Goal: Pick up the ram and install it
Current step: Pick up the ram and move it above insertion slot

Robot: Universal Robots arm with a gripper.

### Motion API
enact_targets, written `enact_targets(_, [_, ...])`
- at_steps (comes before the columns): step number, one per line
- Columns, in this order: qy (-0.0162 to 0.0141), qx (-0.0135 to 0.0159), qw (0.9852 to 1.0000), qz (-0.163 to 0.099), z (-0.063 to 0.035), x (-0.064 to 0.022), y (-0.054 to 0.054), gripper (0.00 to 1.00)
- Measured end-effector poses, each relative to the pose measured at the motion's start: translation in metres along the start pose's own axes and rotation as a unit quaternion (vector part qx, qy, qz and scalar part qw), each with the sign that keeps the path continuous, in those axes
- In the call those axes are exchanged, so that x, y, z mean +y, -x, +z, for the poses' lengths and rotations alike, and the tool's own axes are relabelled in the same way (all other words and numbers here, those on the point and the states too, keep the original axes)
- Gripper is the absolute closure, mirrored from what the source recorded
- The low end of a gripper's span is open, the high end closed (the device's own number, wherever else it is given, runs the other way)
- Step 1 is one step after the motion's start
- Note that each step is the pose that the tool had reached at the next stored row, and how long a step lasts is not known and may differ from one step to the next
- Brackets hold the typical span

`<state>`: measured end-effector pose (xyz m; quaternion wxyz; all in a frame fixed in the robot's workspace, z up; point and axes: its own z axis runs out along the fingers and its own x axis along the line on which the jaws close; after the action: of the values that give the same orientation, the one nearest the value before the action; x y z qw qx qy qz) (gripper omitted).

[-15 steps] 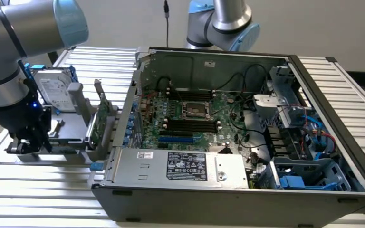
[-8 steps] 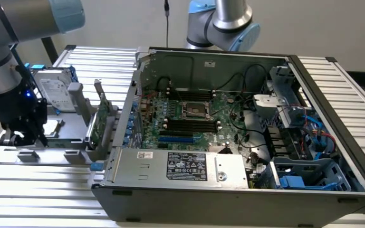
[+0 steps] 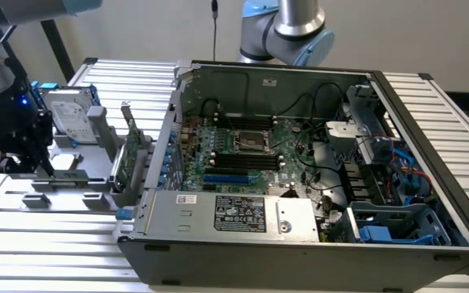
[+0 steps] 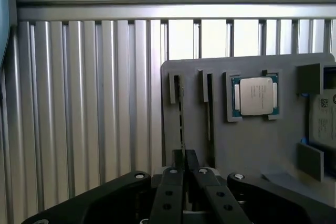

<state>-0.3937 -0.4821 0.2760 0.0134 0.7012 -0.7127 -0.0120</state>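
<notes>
Tool [image 4: 185, 160] closed narrow on ram [image 4: 181, 114], ram gripped edge-on, held upright above slot of grey holder [image 4: 247, 145], CPU [image 4: 255, 95] laid beside, grey holder placed on worktop [image 4: 94, 103], 9 o'clock of PC case [image 3: 300, 268], ext. view.

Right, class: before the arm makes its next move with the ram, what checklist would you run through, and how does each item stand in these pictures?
1. Ram held on edge above its slot of the grey holder: ok.
2. Gripper lined up with the ram's near end: ok.
3. Firm hold on the ram: cannot tell.
4. CPU in the holder apart from the gripper: ok.
5. Computer case open, motherboard exposed: ok.
6. Memory slots free to take the stick: looks ok.
</notes>
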Motion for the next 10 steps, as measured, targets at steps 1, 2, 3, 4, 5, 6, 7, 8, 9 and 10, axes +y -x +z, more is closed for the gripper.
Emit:
enact_targets(1, [0.0,-0.0002,1.0,0.0,-0.0044,-0.0004,0.0,0.86])
enact_targets(2, [0.0,-0.0005,1.0,0.0,-0.0087,-0.0008,0.0,0.86])
enact_targets(3, [0.0,-0.0006,1.0,0.0,-0.0131,-0.0013,0.0,0.86])
enact_targets(4, [0.0,-0.0008,1.0,0.0,-0.0176,-0.0018,0.0,0.86])
enact_targets(5, [0.0,-0.001,1.0,0.0,-0.0223,-0.0024,0.0,0.86])
enact_targets(6, [0.0001,-0.001,1.0,0.0,-0.0259,-0.0034,0.0,0.86])
enact_targets(7, [0.0002,-0.0011,1.0,0.0,-0.0294,-0.0046,0.0,0.86])
enact_targets(8, [0.0003,-0.0011,1.0,0.0,-0.0327,-0.0055,0.0,0.86])
enact_targets(9, [0.0003,-0.0011,1.0,0.0,-0.0356,-0.0065,0.0,0.86])
enact_targets(10, [0.0004,-0.0011,1.0,0.0,-0.0389,-0.0076,0.0,0.86])
